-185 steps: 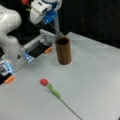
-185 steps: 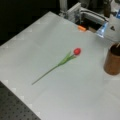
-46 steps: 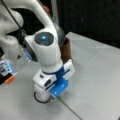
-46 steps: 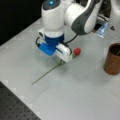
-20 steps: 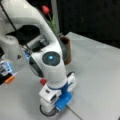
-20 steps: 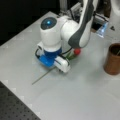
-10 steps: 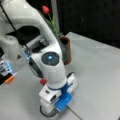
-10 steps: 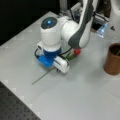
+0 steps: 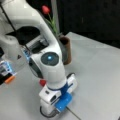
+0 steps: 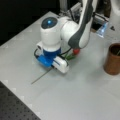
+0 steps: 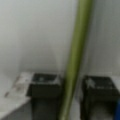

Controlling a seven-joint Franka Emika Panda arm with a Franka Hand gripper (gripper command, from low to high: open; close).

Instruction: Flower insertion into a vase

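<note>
Flower stem (image 11: 75, 57) lying flat on the table (image 10: 82, 100); vase (image 10: 113, 58) well apart.
My gripper (image 11: 72, 86) is straddling it, jaws released either side, reaching down for pickup.

light: even, bright | shadows: soft | focus: blurry — wrist view worst

White table (image 10: 82, 100) with flower (image 10: 41, 77), vase (image 10: 113, 60)
</note>
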